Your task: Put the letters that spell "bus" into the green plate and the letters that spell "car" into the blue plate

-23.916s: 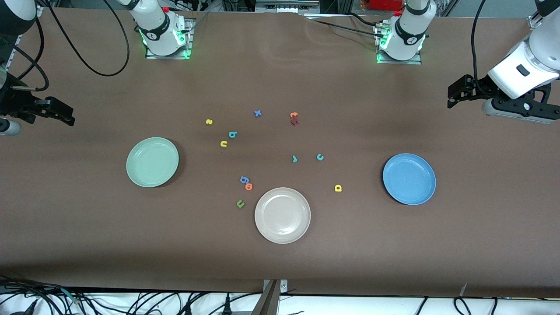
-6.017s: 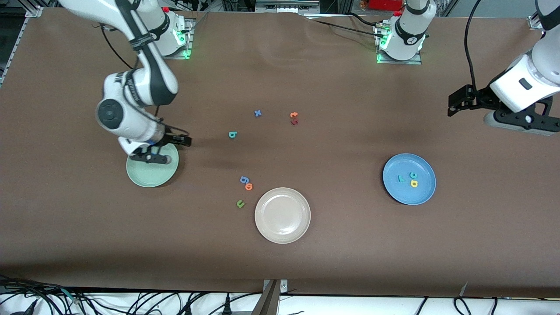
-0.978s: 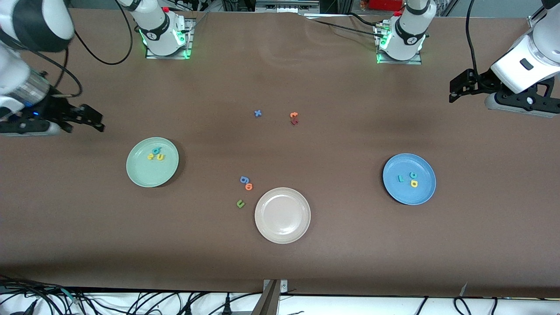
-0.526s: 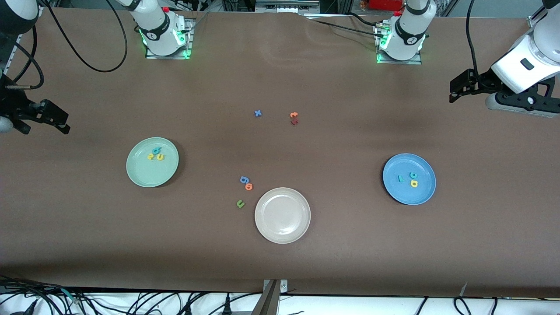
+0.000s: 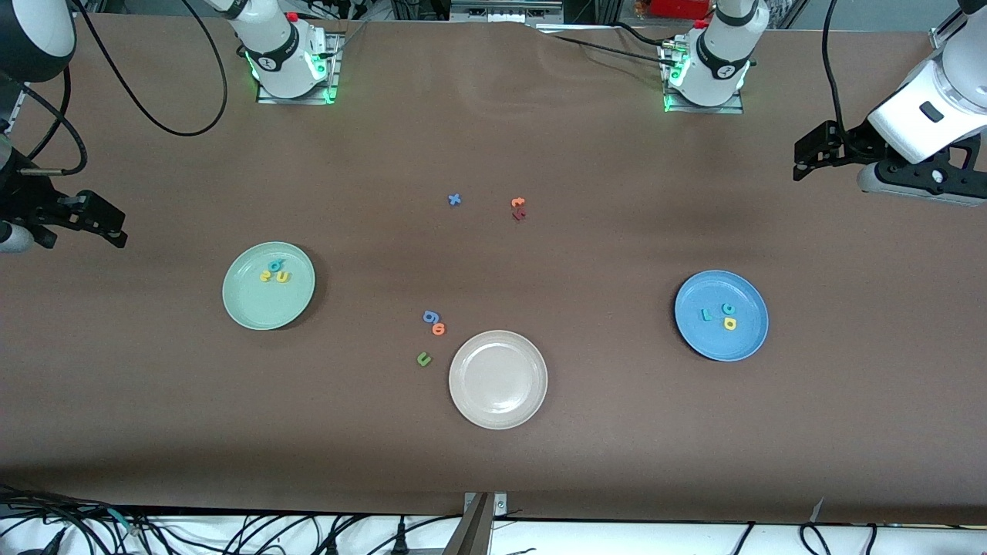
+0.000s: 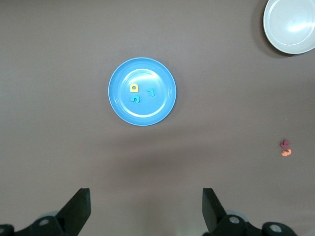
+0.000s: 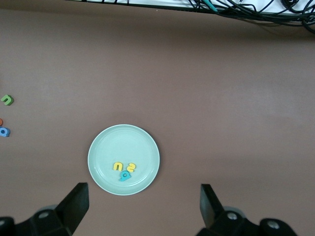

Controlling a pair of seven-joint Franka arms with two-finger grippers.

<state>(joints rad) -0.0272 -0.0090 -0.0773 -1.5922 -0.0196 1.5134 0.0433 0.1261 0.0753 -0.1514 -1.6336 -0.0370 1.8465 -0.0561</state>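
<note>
The teal b (image 5: 273, 266), yellow u (image 5: 284, 277) and yellow s (image 5: 266, 277) lie bunched in my green plate (image 5: 254, 308), and the c (image 5: 728, 308), a (image 5: 729, 324) and r (image 5: 705, 314) sit in the blue plate (image 5: 740, 347) (so both words look sorted). My right gripper (image 5: 100, 220) and left gripper (image 5: 806, 154) hang wide open and empty at their own table ends, clear of the plates. Each is partly cut off by the frame edge.

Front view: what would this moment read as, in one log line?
green plate: b, u, s in | blue plate: c, a, r in | left gripper: open, empty | right gripper: open, empty
</note>
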